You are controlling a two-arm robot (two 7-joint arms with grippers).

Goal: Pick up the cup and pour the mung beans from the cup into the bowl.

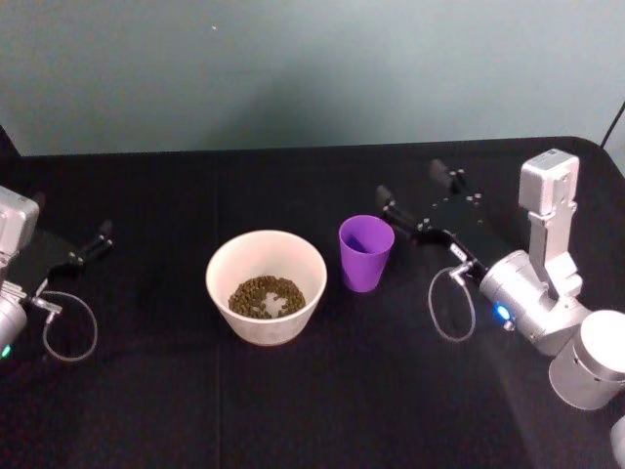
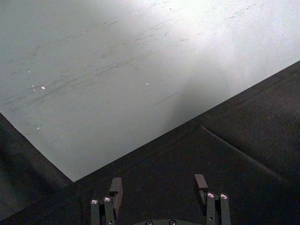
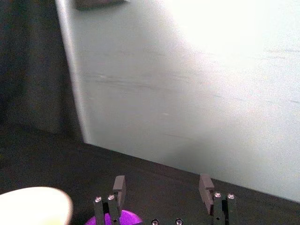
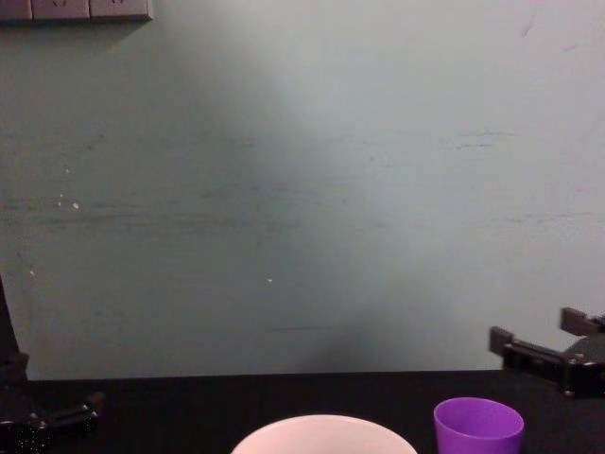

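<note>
The cup [image 1: 366, 253] stands upright, mouth up, just right of the bowl [image 1: 266, 284] holding beans [image 1: 266, 296], while the right gripper [image 1: 415, 200] is open beside it and the left gripper [image 1: 98, 239] rests open far left.

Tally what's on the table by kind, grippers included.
Cups: 1, the purple cup, upright, beside the bowl.
Bowls: 1, the bowl, mung beans inside.
Grippers: 2, left gripper and right gripper, both open, holding nothing.
Total: 4.
</note>
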